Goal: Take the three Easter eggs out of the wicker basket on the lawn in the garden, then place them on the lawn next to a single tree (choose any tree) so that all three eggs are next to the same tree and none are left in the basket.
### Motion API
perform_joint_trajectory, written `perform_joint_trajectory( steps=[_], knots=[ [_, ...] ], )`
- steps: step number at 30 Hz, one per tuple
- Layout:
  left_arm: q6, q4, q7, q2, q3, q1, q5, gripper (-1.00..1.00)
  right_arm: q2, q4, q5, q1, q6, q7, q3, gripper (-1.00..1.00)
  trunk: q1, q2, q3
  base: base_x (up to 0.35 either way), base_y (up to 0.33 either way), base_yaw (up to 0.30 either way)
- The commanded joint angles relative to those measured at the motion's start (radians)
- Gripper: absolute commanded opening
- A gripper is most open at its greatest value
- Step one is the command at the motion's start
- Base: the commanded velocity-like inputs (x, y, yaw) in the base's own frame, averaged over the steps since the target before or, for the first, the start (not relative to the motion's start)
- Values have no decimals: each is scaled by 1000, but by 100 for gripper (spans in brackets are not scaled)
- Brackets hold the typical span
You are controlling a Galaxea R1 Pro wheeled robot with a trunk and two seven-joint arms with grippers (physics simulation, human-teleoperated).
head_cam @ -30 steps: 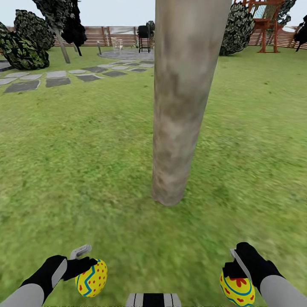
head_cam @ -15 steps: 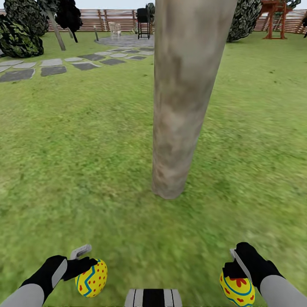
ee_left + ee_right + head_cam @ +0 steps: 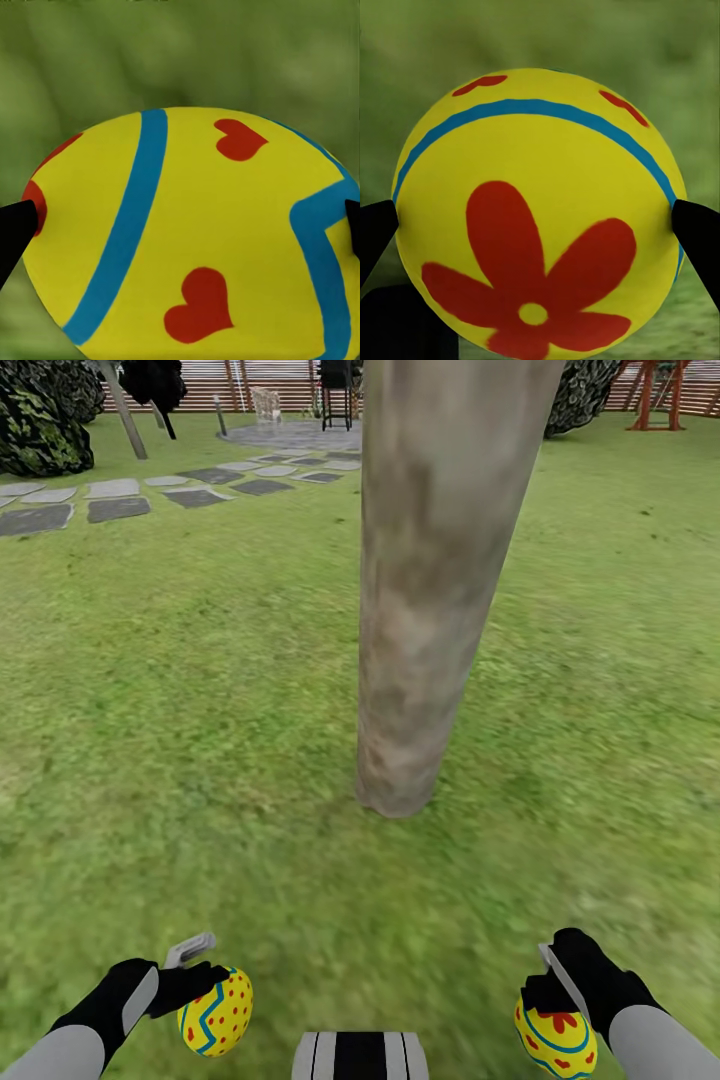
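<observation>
The tree [image 3: 420,590] stands mid-frame, evenly between the left gripper [image 3: 196,982] and right gripper [image 3: 548,992] (each clamped on an egg [image 3: 215,1012], [image 3: 556,1040]) at the bottom corners.

stone path [image 3: 110,500], fence [image 3: 270,390], dark shrubs [image 3: 35,430], daylight

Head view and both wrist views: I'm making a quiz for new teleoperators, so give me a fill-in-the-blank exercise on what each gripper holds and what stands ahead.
1. The left gripper is shut on a yellow egg with red dots and a blue ____.
2. The egg in the right gripper bears a large red ____.
3. The thick trunk of the tree stands on the ____ ahead, between the two arms.

Missing words: zigzag; flower; lawn
</observation>
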Motion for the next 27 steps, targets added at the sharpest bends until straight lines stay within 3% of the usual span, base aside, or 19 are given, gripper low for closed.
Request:
perform_joint_trajectory(
  steps=[1,4,5,17,18,27],
  knots=[
    [8,-1,-1,-1,5,0,3,-100,0,-1,10,0,4,9,0,-100,0,0,-1,0,0,0],
    [7,-1,-2,-1,5,1,3,-100,0,-1,10,0,4,9,0,-100,0,0,-1,0,0,0],
    [6,-1,-2,-1,5,0,3,100,0,0,10,0,4,9,0,-100,0,0,-1,0,0,0],
    [8,-1,-2,-1,5,1,3,100,-1,0,10,0,3,9,0,-100,0,0,-1,0,0,0],
    [8,-1,-2,-1,5,1,3,100,-2,0,10,0,3,9,0,100,0,0,-1,0,0,0],
    [6,0,-1,-17,5,1,3,100,-2,0,10,0,3,9,0,100,0,0,-1,0,0,0]
  ],
)
